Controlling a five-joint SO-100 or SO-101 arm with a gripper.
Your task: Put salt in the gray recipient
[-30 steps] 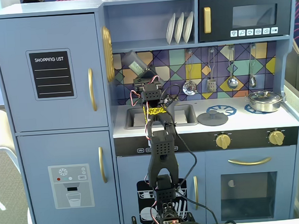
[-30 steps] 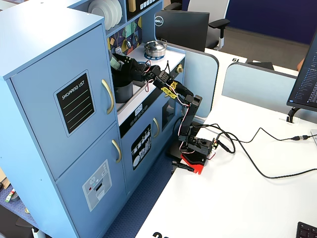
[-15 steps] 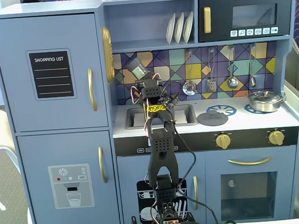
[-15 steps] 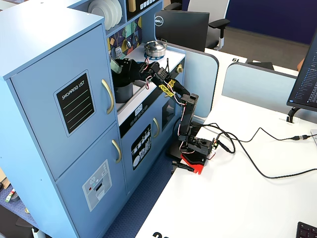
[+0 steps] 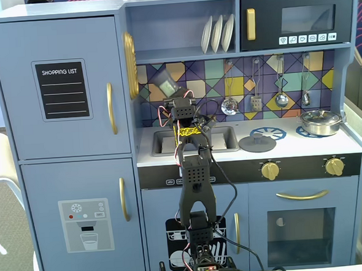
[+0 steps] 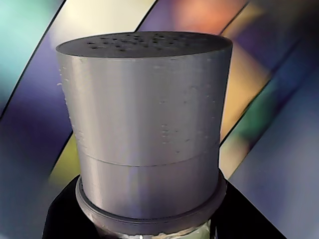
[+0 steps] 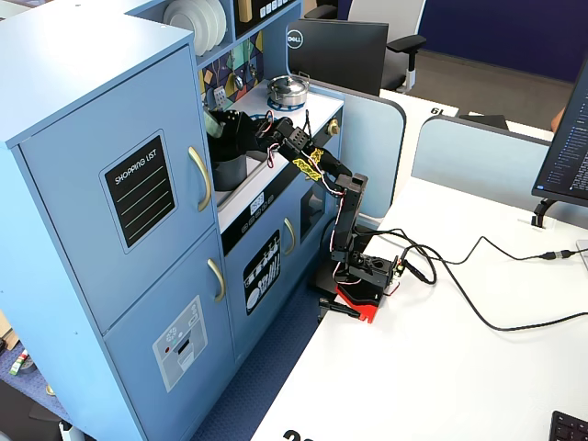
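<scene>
While the pincer [image 5: 169,90] clamps the salt [image 5: 164,84], a white desk [image 7: 441,367] fronts the blue toy kitchen [image 5: 67,179].

A small black chalkboard-style panel [image 5: 62,90] on the upper left door of the pale blue wooden toy kitchen [image 5: 67,179] reads "SHOPPING LIST" in white capitals above several blank ruled lines. The same panel [image 7: 139,190] shows in the other fixed view, tilted by perspective, with the same words legible. The back of a black computer monitor [image 7: 336,53] standing behind the kitchen carries the round "DELL" logo [image 7: 294,40] near its upper left corner. The microwave buttons and the dispenser panel show marks too small to read.
</scene>
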